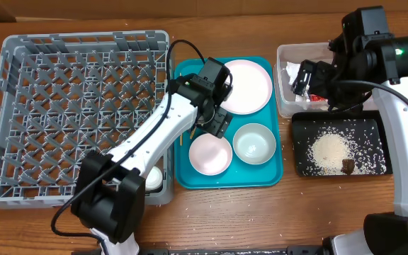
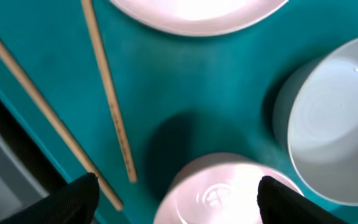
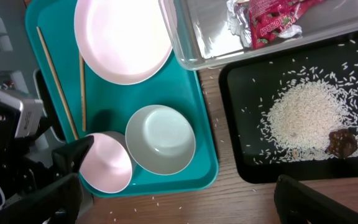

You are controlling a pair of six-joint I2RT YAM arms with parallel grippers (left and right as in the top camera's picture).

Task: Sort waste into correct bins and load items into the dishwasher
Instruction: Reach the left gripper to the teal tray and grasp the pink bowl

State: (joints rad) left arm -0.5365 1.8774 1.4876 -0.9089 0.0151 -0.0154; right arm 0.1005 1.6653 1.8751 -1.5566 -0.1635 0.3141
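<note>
The grey dish rack (image 1: pixel 62 113) fills the left. The teal tray (image 1: pixel 268 173) holds a large plate (image 1: pixel 246 86), a small pink bowl, a bowl (image 1: pixel 254 142) and two chopsticks (image 2: pixel 107 93) along its left side. My left gripper (image 2: pixel 179 199) is open and empty, low over the small pink bowl. My right gripper (image 3: pixel 179 205) is open and empty, high near the clear tub (image 1: pixel 285 99). The tub holds the red wrapper (image 3: pixel 272 18). The black tray (image 1: pixel 299 159) holds rice (image 3: pixel 300 118) and the brown lump (image 3: pixel 342 142). A white cup (image 1: pixel 153 177) sits at the rack's near right corner.
Loose rice grains lie on the wooden table (image 1: pixel 246 212) in front of the teal tray. The left arm reaches across the rack's right side. The clear tub and black tray stand close together right of the teal tray.
</note>
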